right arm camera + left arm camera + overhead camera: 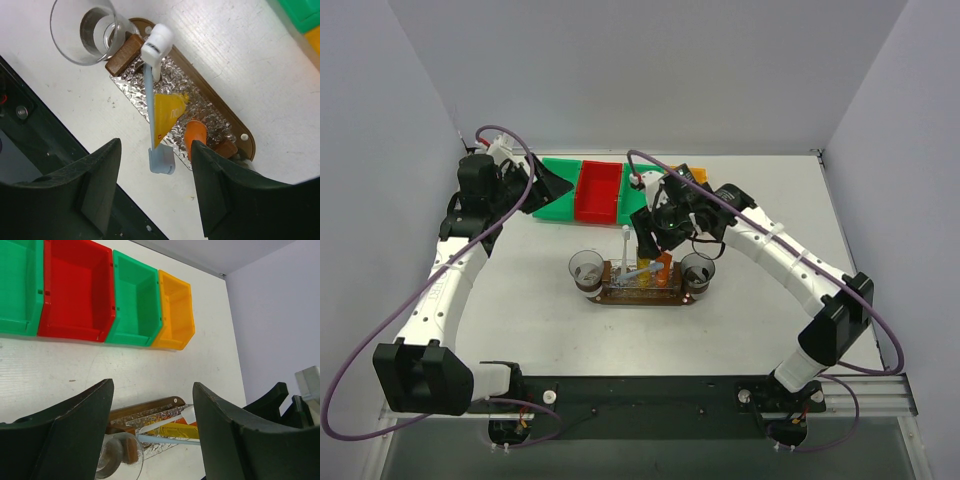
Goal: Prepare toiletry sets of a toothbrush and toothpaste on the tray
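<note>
The dark-brown oval tray (610, 297) lies mid-table, lined with foil. On it stand an orange toothpaste (664, 268) and a yellow toothpaste (646, 283). One white toothbrush (625, 245) tilts up from the tray. A paler toothbrush (642, 270) lies across it. My right gripper (665, 228) hovers open and empty above the tray. In the right wrist view the pale toothbrush (152, 115) overhangs the tray (245, 144) beside the yellow tube (169, 115) and orange tube (195, 134). My left gripper (545, 185) is open and empty at the back left; its view shows the tray (150, 407).
Two clear glasses (586, 268) (698, 270) stand at the tray's ends. Green (560, 185), red (600, 190) and orange (695, 178) bins line the back. The left wrist view shows the red bin (75, 290), a green bin (135, 300) and the orange bin (175, 310).
</note>
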You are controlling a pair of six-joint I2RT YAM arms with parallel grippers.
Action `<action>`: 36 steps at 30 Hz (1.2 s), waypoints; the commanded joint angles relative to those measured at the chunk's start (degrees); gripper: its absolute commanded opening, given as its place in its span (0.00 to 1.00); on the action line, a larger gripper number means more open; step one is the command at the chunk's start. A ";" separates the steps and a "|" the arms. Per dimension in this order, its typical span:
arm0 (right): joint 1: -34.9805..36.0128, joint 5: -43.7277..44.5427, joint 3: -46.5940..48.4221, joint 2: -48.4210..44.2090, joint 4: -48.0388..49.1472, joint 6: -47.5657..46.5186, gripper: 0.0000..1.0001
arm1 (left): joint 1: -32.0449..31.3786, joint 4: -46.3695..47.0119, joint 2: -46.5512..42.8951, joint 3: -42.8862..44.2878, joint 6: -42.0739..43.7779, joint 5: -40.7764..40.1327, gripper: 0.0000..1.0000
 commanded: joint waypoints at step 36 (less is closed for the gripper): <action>-26.97 23.02 -18.78 -31.87 19.81 9.45 0.61 | 0.34 -6.15 -14.41 1.41 9.52 -23.52 0.82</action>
